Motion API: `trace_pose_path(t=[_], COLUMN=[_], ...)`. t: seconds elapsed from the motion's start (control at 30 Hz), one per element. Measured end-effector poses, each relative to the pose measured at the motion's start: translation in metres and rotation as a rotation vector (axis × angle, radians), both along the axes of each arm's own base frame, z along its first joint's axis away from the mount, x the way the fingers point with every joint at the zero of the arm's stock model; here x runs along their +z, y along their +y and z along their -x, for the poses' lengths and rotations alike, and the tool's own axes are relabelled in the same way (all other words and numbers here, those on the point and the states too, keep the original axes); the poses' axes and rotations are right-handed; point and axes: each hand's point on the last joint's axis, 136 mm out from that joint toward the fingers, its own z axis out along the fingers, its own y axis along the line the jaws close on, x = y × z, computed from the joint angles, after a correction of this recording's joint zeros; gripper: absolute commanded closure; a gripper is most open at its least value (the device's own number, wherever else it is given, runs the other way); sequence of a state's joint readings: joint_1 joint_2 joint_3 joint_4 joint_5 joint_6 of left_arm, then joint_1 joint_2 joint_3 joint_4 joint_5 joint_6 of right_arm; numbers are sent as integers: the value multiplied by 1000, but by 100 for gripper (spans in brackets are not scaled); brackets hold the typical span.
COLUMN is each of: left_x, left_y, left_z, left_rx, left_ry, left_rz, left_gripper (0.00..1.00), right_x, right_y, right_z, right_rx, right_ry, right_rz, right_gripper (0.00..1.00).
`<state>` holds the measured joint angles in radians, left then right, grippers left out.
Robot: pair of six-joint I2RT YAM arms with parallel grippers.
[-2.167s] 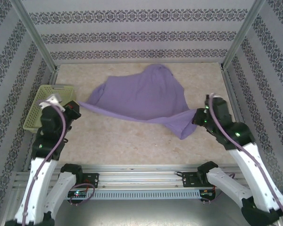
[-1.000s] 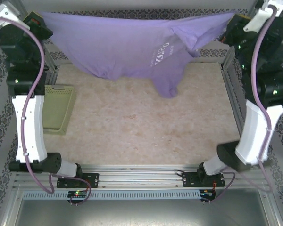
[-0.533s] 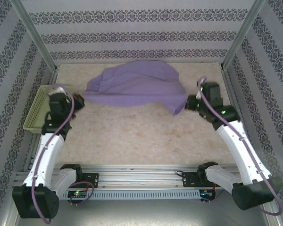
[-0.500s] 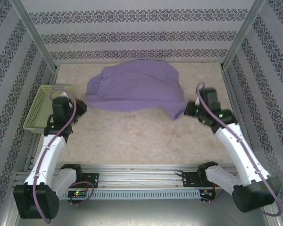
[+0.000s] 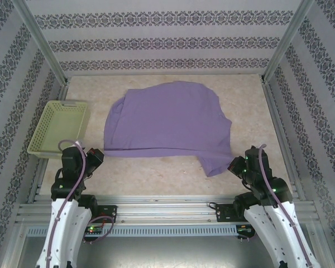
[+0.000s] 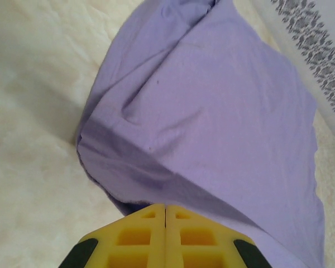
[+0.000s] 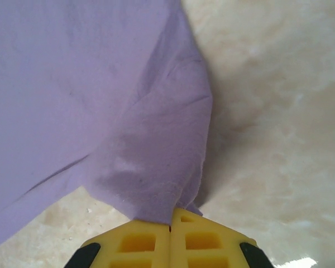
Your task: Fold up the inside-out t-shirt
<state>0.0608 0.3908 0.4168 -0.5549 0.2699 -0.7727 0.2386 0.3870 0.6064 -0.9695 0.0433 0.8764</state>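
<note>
Lavender t-shirt [image 5: 166,123], spread plain-side up

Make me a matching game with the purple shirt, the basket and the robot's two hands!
Things:
1. t-shirt
2. basket
3. left hand
4. right hand

Descriptions:
A. yellow-green, sitting off to the left side
B. shut, pinching the shirt's near right corner
C. purple, spread out in the middle
D. shut, pinching the shirt's near left edge

Pairs: 1-C, 2-A, 3-D, 4-B
</note>
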Motion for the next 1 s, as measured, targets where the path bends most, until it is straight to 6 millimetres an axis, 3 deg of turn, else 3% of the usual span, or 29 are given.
trace_pose_path(t=[0.13, 0.2, 0.23, 0.33, 0.4, 0.47, 0.57, 0.7, 0.8, 0.93, 1.0], left_x=[0, -5, -6, -11, -13, -15, -1, 49, 68, 55, 40], left_y=[6, 8, 8, 8, 9, 10, 13, 8, -20, -77, -86], left_z=[9, 12, 13, 14, 14, 12, 2, -43, -88, -141, -163], left_rx=[45, 60, 66, 73, 74, 78, 79, 37, -76, -237, -257], left_ry=[1, 22, 29, 44, 56, 79, 106, 41, 36, 82, 125], left_rz=[-5, -1, 2, 8, 8, 0, -17, -25, -71, -194, -261], left_gripper=[100, 95, 90, 56, 44, 38, 37, 35, 29, 28, 28], right_x=[6, 6, 4, 2, 0, -1, 10, 50, 58, 38, 25], right_y=[-8, -11, -13, -16, -18, -19, -22, -18, -3, 39, 59], right_z=[12, 17, 19, 21, 20, 16, 7, -33, -71, -126, -149], right_rx=[-43, -59, -64, -78, -83, -82, -83, -63, -4, 143, 208], right_ry=[4, 8, 14, 26, 41, 59, 72, -15, -26, 33, 64], right_rz=[3, 4, 7, 18, 39, 60, 104, 143, 174, 233, 253], right_gripper=[100, 100, 92, 55, 40, 31, 28, 28, 28, 28, 28])
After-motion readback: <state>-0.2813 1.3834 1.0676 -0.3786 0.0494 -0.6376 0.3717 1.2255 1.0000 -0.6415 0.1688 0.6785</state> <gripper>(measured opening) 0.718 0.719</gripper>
